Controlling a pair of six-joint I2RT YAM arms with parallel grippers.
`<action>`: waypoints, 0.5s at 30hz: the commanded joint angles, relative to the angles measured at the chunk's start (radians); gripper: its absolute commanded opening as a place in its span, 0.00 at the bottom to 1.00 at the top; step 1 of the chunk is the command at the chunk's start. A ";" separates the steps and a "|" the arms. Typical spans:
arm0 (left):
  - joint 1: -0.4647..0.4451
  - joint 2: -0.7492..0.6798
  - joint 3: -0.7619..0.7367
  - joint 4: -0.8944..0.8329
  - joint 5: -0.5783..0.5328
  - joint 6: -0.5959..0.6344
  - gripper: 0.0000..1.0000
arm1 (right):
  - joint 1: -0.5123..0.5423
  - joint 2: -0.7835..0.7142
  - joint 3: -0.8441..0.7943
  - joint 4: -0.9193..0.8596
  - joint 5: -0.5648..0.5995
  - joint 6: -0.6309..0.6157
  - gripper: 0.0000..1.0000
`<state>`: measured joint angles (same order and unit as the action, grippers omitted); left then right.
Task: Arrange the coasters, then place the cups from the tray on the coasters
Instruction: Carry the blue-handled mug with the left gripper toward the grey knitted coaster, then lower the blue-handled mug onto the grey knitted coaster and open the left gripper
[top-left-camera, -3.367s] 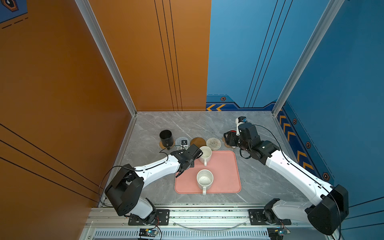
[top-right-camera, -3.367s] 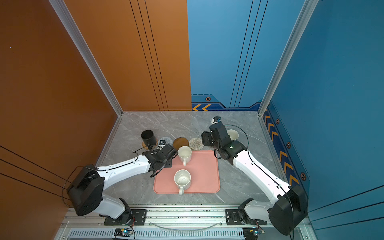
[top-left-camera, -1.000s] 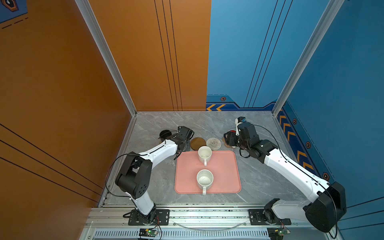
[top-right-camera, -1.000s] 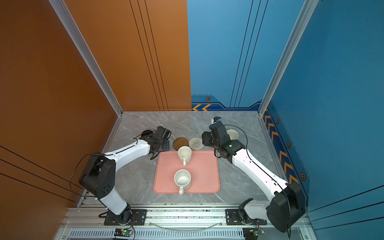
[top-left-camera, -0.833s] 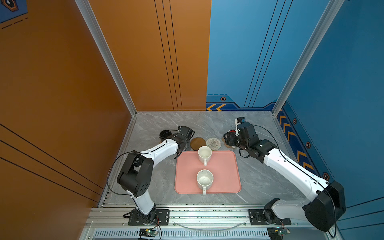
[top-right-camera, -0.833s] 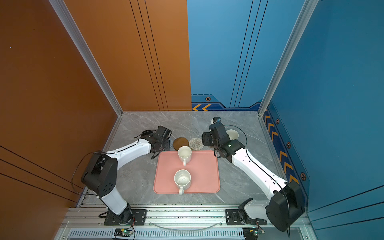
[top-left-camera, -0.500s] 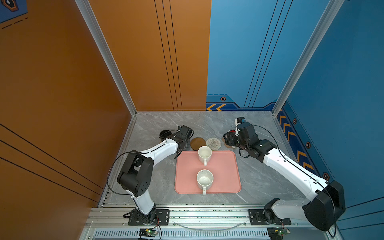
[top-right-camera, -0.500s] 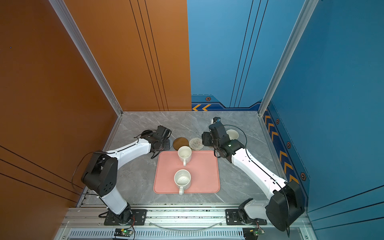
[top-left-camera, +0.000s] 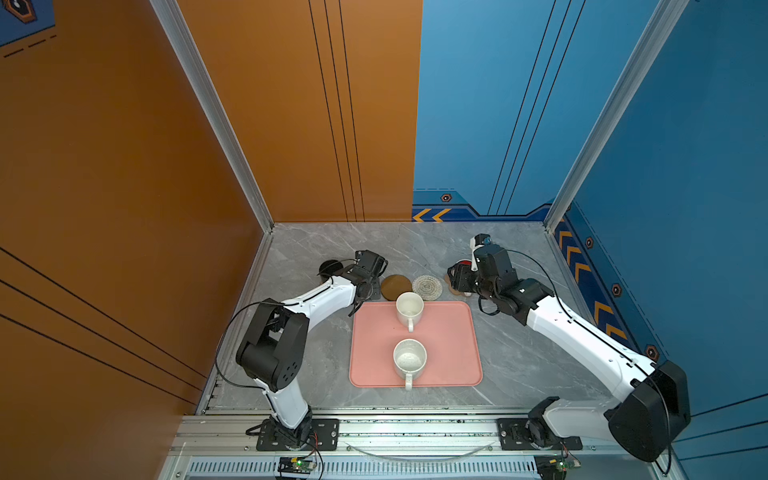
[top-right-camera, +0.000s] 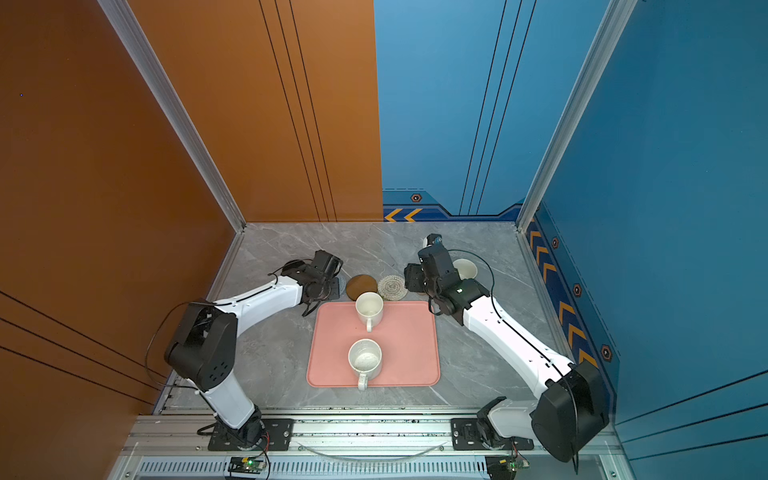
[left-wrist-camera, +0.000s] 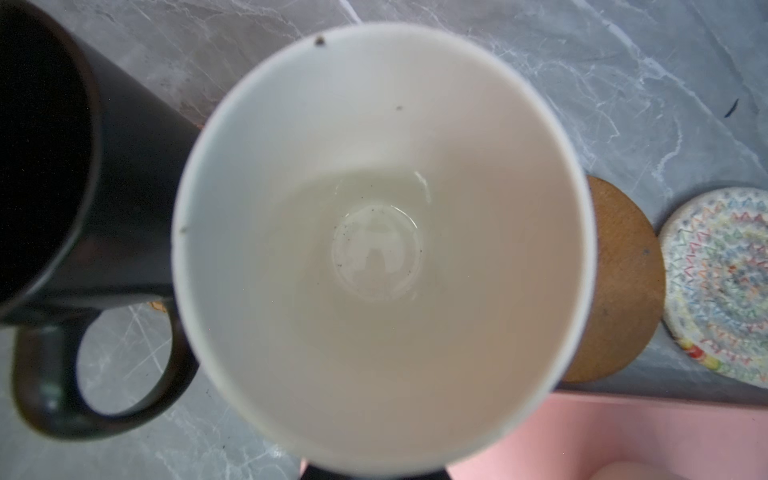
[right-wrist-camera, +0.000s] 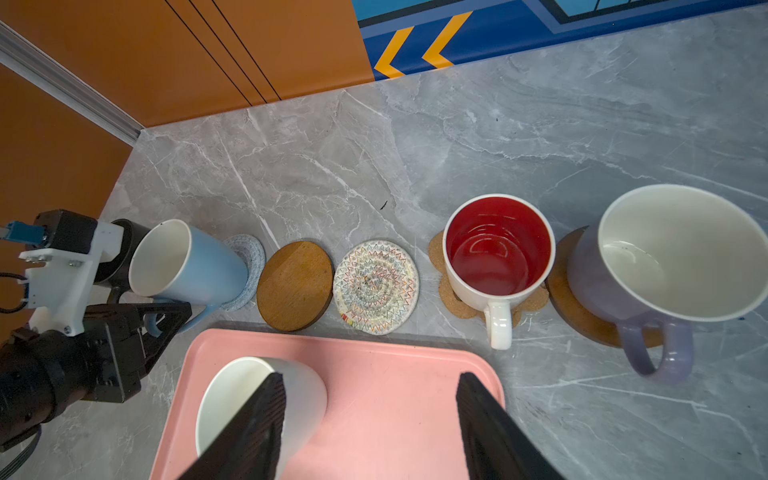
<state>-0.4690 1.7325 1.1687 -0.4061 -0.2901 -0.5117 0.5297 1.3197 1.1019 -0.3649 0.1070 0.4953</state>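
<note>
The left end effector grips the light blue cup by its handle, tilted over a grey coaster, in the right wrist view; the right end effector stands open above the pink tray. Both top views show the grey marble surface in a corner — orange wall left, blue wall right. The left wrist view fills with that cup's pale inside.

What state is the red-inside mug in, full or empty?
Empty: the red-inside mug shows its bare, glossy red bottom in the right wrist view.
</note>
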 joint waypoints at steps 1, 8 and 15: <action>0.012 0.012 0.025 0.035 0.002 0.015 0.05 | -0.004 0.007 -0.002 0.001 -0.011 -0.003 0.64; 0.012 0.011 0.026 0.015 0.008 0.016 0.24 | -0.005 0.005 -0.002 0.001 -0.012 -0.003 0.64; 0.009 -0.021 0.004 0.010 -0.009 0.022 0.50 | -0.005 0.006 -0.002 0.000 -0.013 -0.004 0.64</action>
<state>-0.4664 1.7340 1.1694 -0.3992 -0.2867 -0.4995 0.5289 1.3197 1.1019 -0.3649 0.1059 0.4953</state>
